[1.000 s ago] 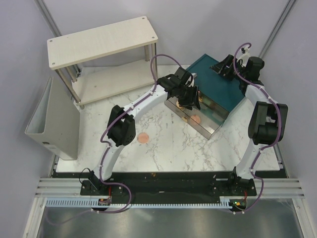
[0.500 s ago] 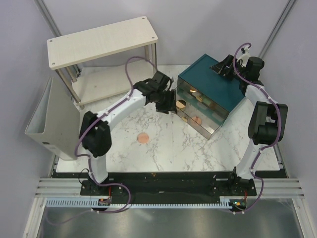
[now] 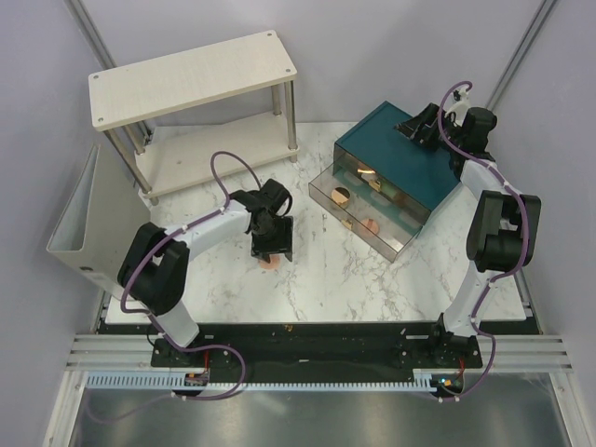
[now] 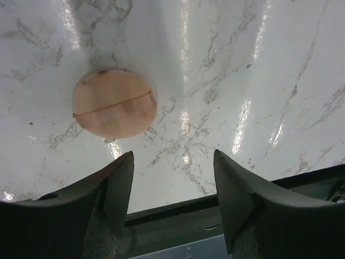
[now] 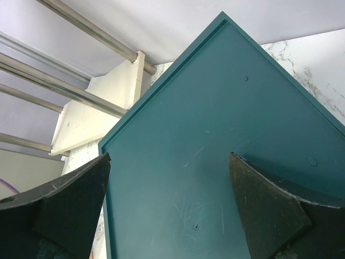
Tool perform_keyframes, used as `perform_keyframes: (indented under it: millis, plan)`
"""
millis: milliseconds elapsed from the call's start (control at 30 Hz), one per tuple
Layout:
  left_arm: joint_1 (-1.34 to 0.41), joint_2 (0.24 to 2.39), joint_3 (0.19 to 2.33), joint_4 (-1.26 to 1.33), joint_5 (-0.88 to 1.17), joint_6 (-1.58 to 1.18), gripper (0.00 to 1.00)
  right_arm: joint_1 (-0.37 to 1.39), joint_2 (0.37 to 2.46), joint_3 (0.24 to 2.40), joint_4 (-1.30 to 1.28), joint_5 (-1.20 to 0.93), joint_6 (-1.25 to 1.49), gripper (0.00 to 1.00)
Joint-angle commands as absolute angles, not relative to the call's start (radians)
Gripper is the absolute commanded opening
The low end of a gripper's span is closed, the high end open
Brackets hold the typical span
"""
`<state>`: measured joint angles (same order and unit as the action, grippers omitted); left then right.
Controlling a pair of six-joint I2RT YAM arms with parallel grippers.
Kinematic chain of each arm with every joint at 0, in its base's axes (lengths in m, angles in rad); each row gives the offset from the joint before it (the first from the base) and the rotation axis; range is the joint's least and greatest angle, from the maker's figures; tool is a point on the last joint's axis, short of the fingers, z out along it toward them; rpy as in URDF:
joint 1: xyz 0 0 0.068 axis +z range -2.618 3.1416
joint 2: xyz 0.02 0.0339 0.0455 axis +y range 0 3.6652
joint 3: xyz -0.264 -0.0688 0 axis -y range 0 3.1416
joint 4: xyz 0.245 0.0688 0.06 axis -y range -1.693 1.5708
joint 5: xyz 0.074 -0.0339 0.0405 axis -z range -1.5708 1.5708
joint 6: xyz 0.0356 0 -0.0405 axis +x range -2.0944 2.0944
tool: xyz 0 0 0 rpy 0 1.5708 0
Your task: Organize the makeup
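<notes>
**Top view.** The left arm (image 3: 200, 228) is folded low, its elbow near the desk's (image 3: 326, 279) left edge. Its forearm reaches toward the middle and the wrist is turned straight down. The tips of the left jaws show below the dark wrist, parted. The peach-pink sponge (image 3: 271, 263) lies directly beneath them, and only its near rim shows.

The right arm (image 3: 498, 233) stands tall and reaches back. Its right jaws hang over the far corner of the teal box (image 3: 410, 177), lost among the black wrist and cable.

Clear drawers stand open on the side of the box facing the left jaws. A gold-rimmed pot (image 3: 342, 196) and a peach round item (image 3: 370, 224) show inside, but I cannot tell which drawer holds which. Other bits in there are too small to name.

**Left wrist view.** The left jaws are parted a fair way and hold nothing, with bare marble in the gap. The sponge sits just beyond the left-hand tip, off the gap's centre line and not touching. A faint seam crosses its face. Below the tips, the desk's near edge and a dark rail are cut off by the frame.

**Right wrist view.** The right jaws are spread fully wide and hold nothing. The box's flat top fills the space between them, but I cannot tell whether they touch it. The box's front and drawers are out of frame. Beyond the left-hand tip is a pale shelf (image 5: 97, 118) with metal posts, partly cut off.
</notes>
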<state>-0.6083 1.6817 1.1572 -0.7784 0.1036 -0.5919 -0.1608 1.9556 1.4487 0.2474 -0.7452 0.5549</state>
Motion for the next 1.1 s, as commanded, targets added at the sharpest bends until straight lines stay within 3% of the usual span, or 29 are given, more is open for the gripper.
perform_keyframes:
  millis: [0, 333, 533, 633, 667, 700, 867, 1067]
  plan:
    - [-0.572, 1.692, 1.134, -0.755, 0.064, -0.670, 0.68, -0.146, 1.980, 1.405, 0.167, -0.765, 0.571, 0.98]
    - [-0.526, 1.772, 1.141, -0.727, 0.040, -0.672, 0.66, -0.146, 1.982, 1.405, 0.169, -0.769, 0.571, 0.98]
    - [-0.523, 1.812, 1.164, -0.724, 0.048, -0.657, 0.57, -0.146, 1.986, 1.410, 0.169, -0.769, 0.572, 0.98]
    - [-0.523, 1.812, 1.169, -0.726, 0.051, -0.649, 0.33, -0.146, 1.985, 1.411, 0.167, -0.769, 0.571, 0.98]
    - [-0.523, 1.807, 1.173, -0.726, 0.054, -0.647, 0.10, -0.146, 1.985, 1.411, 0.167, -0.769, 0.571, 0.98]
    - [-0.523, 1.806, 1.178, -0.724, 0.055, -0.644, 0.02, -0.147, 1.985, 1.411, 0.167, -0.769, 0.571, 0.98]
    - [-0.534, 1.773, 1.273, -0.723, 0.087, -0.611, 0.02, -0.146, 1.991, 1.413, 0.167, -0.769, 0.574, 0.98]
    - [-0.595, 1.847, 1.538, -0.696, 0.173, -0.588, 0.02, -0.144, 1.993, 1.414, 0.167, -0.767, 0.575, 0.98]
